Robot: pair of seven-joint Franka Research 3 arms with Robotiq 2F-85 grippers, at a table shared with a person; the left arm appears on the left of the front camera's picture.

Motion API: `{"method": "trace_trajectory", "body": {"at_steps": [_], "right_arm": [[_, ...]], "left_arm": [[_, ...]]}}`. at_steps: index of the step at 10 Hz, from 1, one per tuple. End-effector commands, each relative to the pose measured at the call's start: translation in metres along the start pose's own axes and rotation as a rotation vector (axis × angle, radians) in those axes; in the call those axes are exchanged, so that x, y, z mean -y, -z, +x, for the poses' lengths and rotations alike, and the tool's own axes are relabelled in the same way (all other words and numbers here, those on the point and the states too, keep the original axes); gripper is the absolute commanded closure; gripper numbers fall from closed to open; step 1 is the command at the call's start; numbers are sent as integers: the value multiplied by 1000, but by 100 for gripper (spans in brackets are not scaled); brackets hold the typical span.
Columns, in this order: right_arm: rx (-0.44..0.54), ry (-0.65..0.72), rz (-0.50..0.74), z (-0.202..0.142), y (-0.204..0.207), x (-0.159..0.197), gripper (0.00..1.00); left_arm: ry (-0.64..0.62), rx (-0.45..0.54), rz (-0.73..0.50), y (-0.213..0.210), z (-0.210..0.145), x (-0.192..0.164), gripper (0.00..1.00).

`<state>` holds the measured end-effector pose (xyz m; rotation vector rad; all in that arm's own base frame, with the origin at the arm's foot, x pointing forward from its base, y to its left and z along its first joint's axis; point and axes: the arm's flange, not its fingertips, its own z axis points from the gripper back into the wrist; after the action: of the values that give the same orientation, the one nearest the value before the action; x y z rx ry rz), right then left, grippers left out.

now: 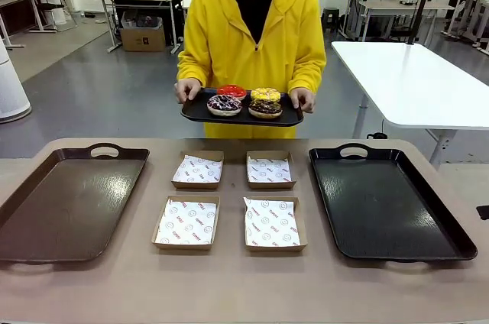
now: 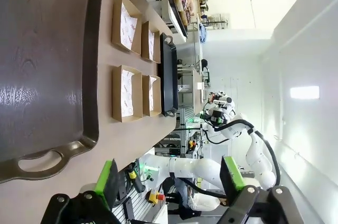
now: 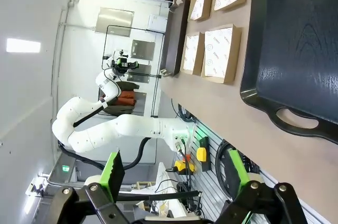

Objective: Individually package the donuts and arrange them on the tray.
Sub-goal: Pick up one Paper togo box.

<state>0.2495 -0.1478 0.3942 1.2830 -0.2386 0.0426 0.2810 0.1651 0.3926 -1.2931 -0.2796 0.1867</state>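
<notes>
Across the table a person in a yellow hoodie holds a small black serving tray (image 1: pixel 200 114) with both hands. On it lie several donuts: a red one (image 1: pixel 231 92), a yellow-crumbed one (image 1: pixel 265 95), a purple sprinkled one (image 1: pixel 224 104) and a chocolate one (image 1: pixel 265 109). That serving tray (image 2: pixel 173 2) appears edge-on in the left wrist view. My left gripper (image 2: pixel 169 179) hangs open off the table's near edge, by the brown tray (image 2: pixel 42 49). Beside the black tray (image 3: pixel 301 39), my right gripper (image 3: pixel 175 168) is also open and holds nothing.
A brown tray (image 1: pixel 69 202) lies at the table's left and a black tray (image 1: pixel 386 202) at its right. Between them sit several shallow cardboard boxes lined with printed paper, such as the near-left one (image 1: pixel 187 223). A white table (image 1: pixel 412 79) stands behind on the right.
</notes>
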Motion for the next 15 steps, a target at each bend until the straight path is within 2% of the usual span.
{"method": "trace_trajectory", "body": {"at_steps": [1,15], "right_arm": [[1,-5,10,0,0,0,0],[1,-5,10,0,0,0,0]], "left_arm": [[-7,13,-4,-2,0,0,0],[-7,13,-4,-2,0,0,0]]}}
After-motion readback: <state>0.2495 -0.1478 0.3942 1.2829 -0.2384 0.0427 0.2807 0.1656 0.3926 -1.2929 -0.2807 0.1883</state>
